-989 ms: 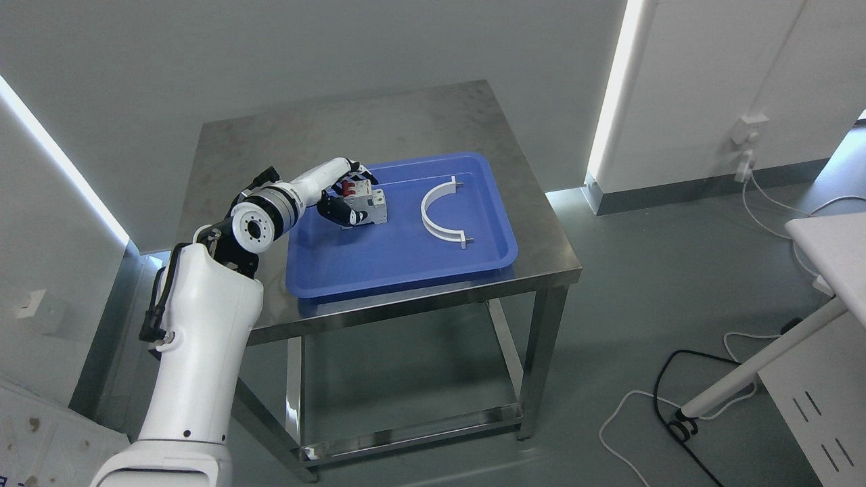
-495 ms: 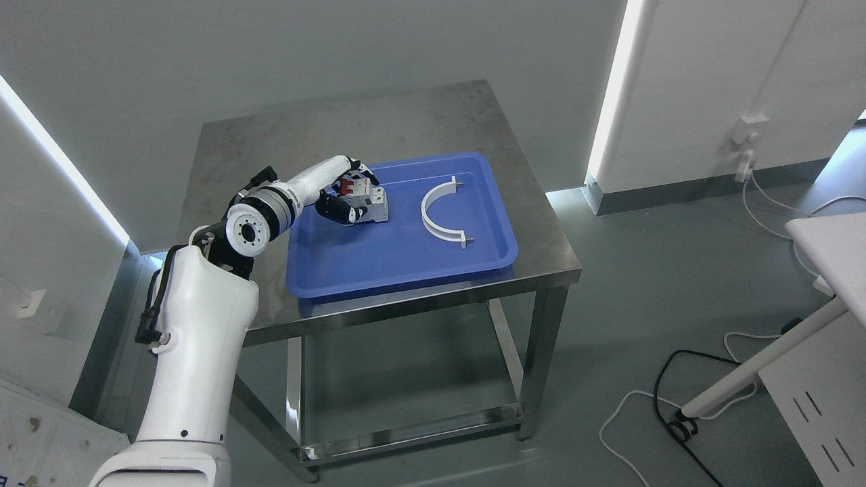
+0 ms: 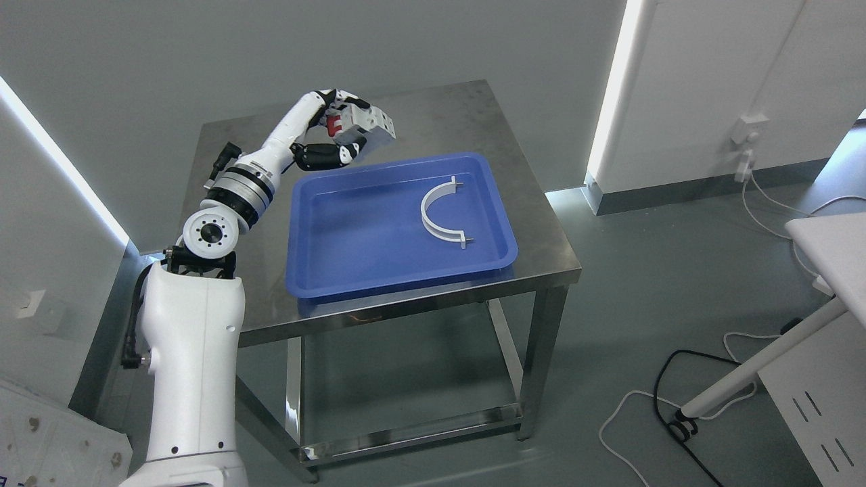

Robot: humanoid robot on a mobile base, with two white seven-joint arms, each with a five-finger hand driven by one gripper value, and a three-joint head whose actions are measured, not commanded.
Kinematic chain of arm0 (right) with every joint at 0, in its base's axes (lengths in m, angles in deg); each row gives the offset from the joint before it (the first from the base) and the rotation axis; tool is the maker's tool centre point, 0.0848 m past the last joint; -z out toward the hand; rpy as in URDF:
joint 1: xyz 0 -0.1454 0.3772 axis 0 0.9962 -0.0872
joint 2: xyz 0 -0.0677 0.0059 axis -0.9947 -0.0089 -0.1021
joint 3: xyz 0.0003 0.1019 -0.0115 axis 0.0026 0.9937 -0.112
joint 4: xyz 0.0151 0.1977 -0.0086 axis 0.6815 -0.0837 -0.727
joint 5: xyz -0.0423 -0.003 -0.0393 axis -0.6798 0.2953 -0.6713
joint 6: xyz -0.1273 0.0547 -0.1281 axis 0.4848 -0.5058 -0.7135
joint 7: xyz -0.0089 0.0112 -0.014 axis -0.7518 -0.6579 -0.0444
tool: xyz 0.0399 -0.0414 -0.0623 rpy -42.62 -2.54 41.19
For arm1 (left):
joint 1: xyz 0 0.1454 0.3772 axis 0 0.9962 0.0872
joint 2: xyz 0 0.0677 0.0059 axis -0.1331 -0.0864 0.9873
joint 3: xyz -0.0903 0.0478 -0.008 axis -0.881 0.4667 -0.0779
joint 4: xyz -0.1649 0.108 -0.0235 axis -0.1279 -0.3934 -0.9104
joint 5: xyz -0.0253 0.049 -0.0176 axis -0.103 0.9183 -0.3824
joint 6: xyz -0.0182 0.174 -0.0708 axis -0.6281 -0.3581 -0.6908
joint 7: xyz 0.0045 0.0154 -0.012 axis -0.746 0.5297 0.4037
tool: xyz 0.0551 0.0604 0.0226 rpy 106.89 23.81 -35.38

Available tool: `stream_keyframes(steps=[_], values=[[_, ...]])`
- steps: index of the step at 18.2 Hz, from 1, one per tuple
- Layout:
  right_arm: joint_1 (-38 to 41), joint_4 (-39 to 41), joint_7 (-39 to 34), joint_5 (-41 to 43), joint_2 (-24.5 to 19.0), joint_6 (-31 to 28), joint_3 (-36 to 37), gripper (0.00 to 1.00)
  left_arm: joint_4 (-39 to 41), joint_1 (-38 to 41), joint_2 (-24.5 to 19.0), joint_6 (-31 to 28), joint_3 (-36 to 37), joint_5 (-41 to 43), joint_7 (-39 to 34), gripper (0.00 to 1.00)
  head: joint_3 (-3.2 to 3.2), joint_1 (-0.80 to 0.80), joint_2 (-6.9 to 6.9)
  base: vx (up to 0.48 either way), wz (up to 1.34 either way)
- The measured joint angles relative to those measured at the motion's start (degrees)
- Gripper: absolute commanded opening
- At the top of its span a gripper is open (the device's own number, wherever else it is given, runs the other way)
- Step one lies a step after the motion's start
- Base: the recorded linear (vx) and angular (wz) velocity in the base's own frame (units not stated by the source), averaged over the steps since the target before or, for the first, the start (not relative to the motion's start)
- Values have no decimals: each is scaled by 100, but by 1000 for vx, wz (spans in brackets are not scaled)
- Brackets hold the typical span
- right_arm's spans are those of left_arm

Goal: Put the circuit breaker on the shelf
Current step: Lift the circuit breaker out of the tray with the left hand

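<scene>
Grasping the circuit breaker (image 3: 362,125), the left robot hand (image 3: 335,132) hangs above the surface (image 3: 433,115). A white bracket (image 3: 441,213) lies in the blue tray (image 3: 379,270).

We are seeing a blue tray (image 3: 379,270) carrying a white curved bracket (image 3: 440,216) on the mottled steel-grey table (image 3: 433,115); beyond the tray, black-and-white fingers (image 3: 325,154) are showing against a white circuit breaker (image 3: 362,125) with red switches.

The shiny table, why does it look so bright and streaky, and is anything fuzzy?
Head view: the steel table mirrors the room's light, giving pale, smeared patches on its top. Bright light strips glow on the walls, nearly washed out. The left hand holding the circuit breaker looks slightly soft; the blue tray and the white curved bracket are sharp.
</scene>
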Motion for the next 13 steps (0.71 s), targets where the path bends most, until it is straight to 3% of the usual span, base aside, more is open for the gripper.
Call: stream_keyframes(steps=[5, 9, 13], values=[[-3, 0, -24, 0, 0, -7, 0, 100, 981, 942, 96, -93, -323, -828, -1062, 3, 0, 0, 0, 0, 0], [-5, 1, 15, 1, 0, 106, 0, 100, 1675, 1780, 147, 316, -475, -1194, -1213, 3, 0, 0, 0, -75, 37], [5, 0, 22, 1, 0, 113, 0, 100, 2198, 2515, 184, 806, -567, -1387, -1244, 3, 0, 0, 0, -378, 116]])
